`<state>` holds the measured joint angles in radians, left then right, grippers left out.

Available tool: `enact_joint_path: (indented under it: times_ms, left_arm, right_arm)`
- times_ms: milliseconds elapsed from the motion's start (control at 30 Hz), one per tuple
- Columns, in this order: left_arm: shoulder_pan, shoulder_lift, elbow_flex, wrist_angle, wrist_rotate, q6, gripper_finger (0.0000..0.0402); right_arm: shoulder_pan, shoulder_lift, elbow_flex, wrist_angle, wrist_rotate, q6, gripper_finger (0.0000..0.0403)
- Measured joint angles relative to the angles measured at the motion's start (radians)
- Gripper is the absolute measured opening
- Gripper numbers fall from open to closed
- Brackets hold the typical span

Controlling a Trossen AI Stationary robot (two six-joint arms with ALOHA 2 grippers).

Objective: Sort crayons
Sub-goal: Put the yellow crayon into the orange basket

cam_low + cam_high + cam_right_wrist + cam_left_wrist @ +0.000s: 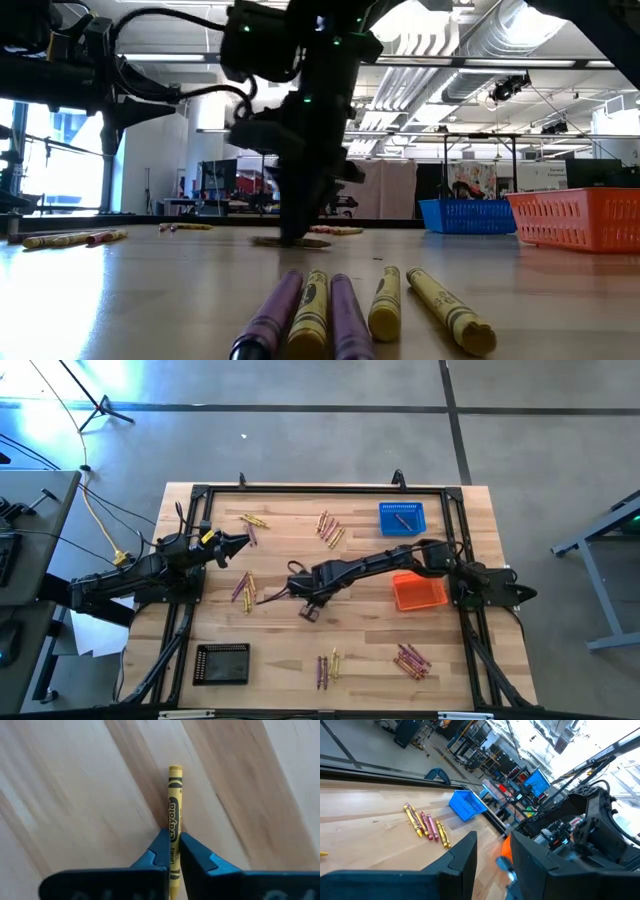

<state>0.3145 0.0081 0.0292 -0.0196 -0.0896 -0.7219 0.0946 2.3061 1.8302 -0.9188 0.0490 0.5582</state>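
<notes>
Right wrist view shows the right gripper (173, 851) pinched shut on a yellow crayon (174, 815), a slim paper-wrapped cylinder with black printed lettering, held just above the pale streaked grain of the wooden table (75, 795). The blue-tinted fingers (155, 852) taper to narrow tips that press the wrapper from both sides.

From above, that gripper (309, 612) sits near the table's middle, its dark jointed arm reaching in from the right edge. The left gripper (238, 544) hovers near the left edge toward the far side, its two flat dark fingers (465, 855) parted with nothing between them.

More crayons lie in loose clusters on the planked top: a yellow and maroon bunch (330, 528) near the far edge, a small group (254, 520) toward the far left corner, a few (243, 589) left of centre, a group (328, 667) by the near edge, and a reddish heap (412, 660) toward the near right corner.

A blue mesh basket (401, 518) stands by the far right corner, an orange one (418, 592) at the right edge, and a black one (221, 663) near the near left corner, all rectangular with perforated walls.
</notes>
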Motion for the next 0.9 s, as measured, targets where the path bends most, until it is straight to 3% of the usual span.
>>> enact_joint_path:
  times_ms: [100,233,333,667,800,900]
  left_arm:
    - [0.000,0.000,0.000,0.000,-0.001,0.000,0.0106]
    - [0.000,0.000,0.000,0.000,0.000,0.000,0.0106]
    - [0.000,0.000,0.000,0.000,0.000,0.000,0.0106]
    - [0.000,0.000,0.000,0.000,0.000,0.000,0.0106]
    - [0.000,0.000,0.000,0.000,0.000,0.000,0.0106]
    - [0.000,0.000,0.000,0.000,0.000,0.000,0.0106]
  right_arm:
    - [-0.005,-0.050,-0.007,-0.165,0.041,-0.021,0.0006]
    - [0.006,-0.180,-0.028,-0.448,0.237,0.027,0.0009]
    - [0.011,-0.293,-0.110,-0.541,0.301,0.108,0.0008]
    - [0.027,-0.897,-0.650,-0.375,0.276,0.470,0.0008]
    - [0.076,-1.045,-0.853,-0.227,0.253,0.605,0.0007]
    - [0.114,-1.074,-0.966,-0.161,0.223,0.664,0.0007]
